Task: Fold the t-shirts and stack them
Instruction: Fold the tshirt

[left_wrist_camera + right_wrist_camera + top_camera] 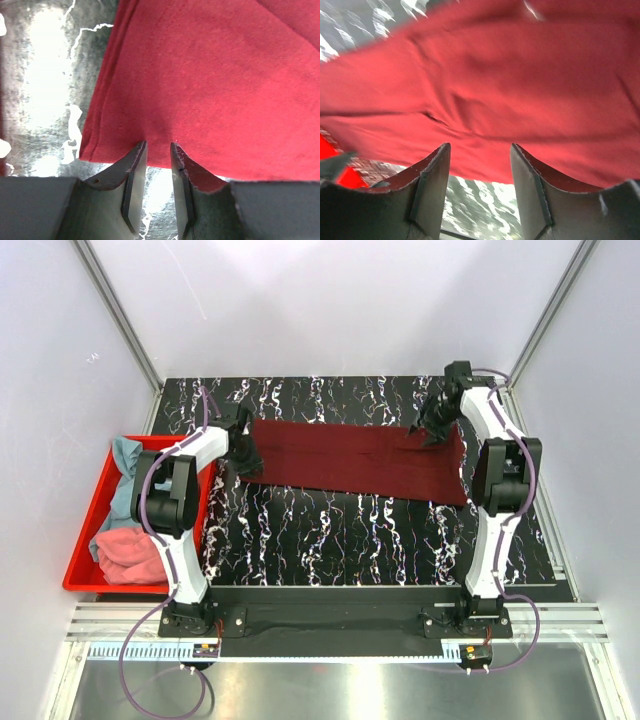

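The black marbled bench (330,540) carries the dark maroon t-shirt (350,460), folded into a long band. It lies flat across the far half, from the left arm's end to the right arm's.

At the bench's left edge stands a red bin (100,490). The teal-blue t-shirt (125,475) is heaped at its far end, and the coral pink t-shirt (130,552) is bunched at its near end.

The left fingers (246,455) sit at the band's left end. In the left wrist view they (135,170) are drawn close, with only a narrow slit between them. The maroon t-shirt (210,85) spreads away from the tips, its hem crossing right at them, just beside a corner of the cloth. I cannot tell whether they nip the hem.

The right fingers (432,432) are at the band's far right corner. In the blurred right wrist view they (432,175) are spread wide. The maroon t-shirt (510,75) fills the view beyond the tips, and its edge runs across the gap between them, with no cloth caught.
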